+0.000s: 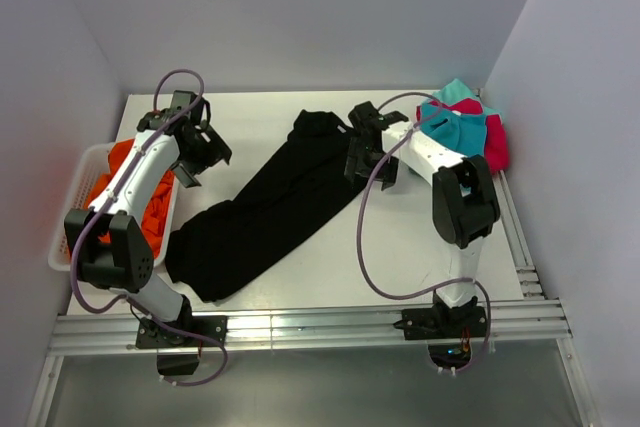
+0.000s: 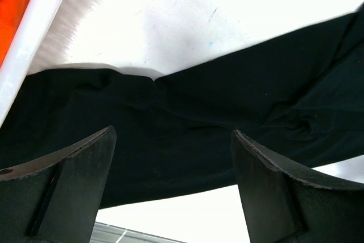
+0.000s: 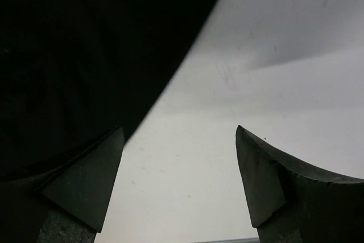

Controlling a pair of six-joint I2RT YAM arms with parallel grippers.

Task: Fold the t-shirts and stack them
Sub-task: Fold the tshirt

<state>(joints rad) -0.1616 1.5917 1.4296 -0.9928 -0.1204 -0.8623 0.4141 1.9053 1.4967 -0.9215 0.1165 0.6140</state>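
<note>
Black shirt (image 1: 265, 209) diagonal on table (image 1: 310, 267); orange shirt (image 1: 158, 215) in basket (image 1: 62, 242), left; teal shirt (image 1: 455, 130), pink shirt (image 1: 497, 147) heaped far right.

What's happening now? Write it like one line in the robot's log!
black t-shirt: lying rumpled on table | left fingers: open, empty, above shirt | right fingers: open, empty, at shirt's edge

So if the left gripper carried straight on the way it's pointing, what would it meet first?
Most likely the large black cloth t-shirt, which fills the view between the open fingers of the left gripper; how far off is unclear.
</note>
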